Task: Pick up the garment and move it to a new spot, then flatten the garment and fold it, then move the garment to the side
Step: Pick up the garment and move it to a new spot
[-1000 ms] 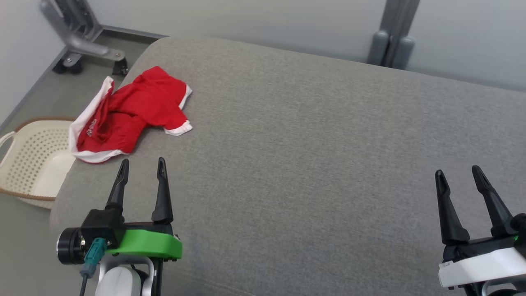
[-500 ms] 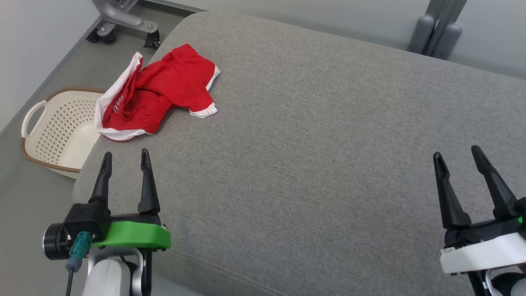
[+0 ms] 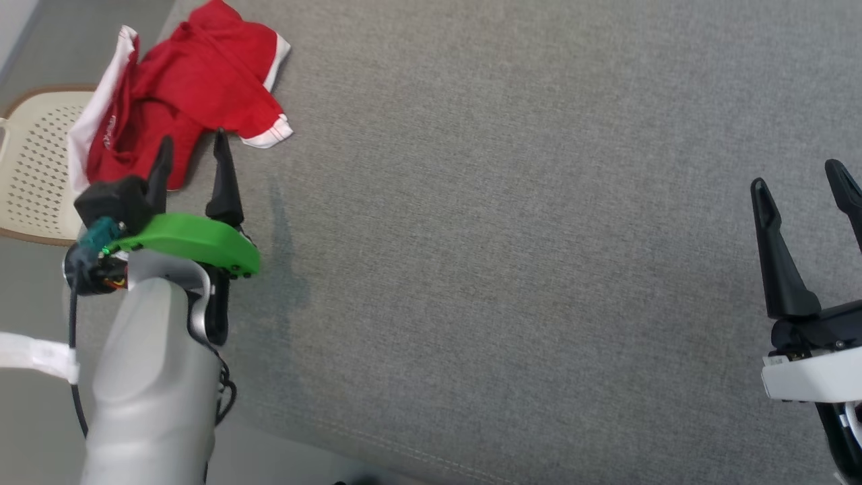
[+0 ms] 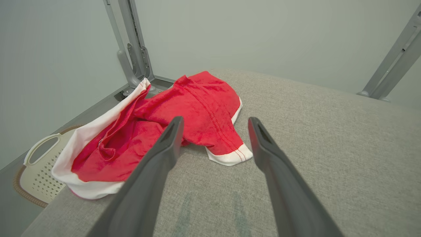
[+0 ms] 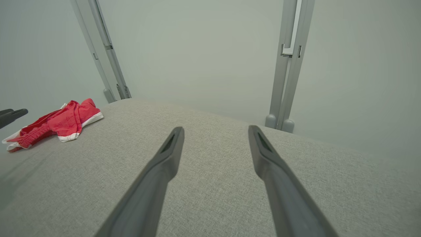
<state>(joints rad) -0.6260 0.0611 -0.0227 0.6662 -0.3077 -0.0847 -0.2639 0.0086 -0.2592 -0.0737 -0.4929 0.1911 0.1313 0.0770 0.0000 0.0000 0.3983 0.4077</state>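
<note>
The garment [image 3: 182,81], red with white trim, lies crumpled in the upper left of the head view. It sits at the very edge of the grey cushion [image 3: 505,236], and the basket [image 3: 34,168] is on the floor just beyond that edge.

My left gripper [image 3: 192,140] is at the garment's near side with its fingers apart and nothing between them. In the left wrist view one tip overlaps the red cloth, and the white cuff [image 4: 227,154] lies in the gap ahead. I cannot tell whether either tip touches fabric yet. My right gripper [image 3: 796,175] is at the right edge of the head view, also spread wide and empty, well apart from the garment.

I judge the step in hand to be the first pick, which is not yet made. To do it well, I should come down from above rather than slide in along the cushion. A push from this side could shove the cloth over the edge toward the basket.

I would straddle a thick ridge in the red bunch, not the thin cuff. A single layer could slip out or drag the rest behind it. I would close fully, then lift straight up until the hem clears the cushion. Only then would I carry it right, toward the open grey middle, where there is room to spread it flat with both grippers.
</note>
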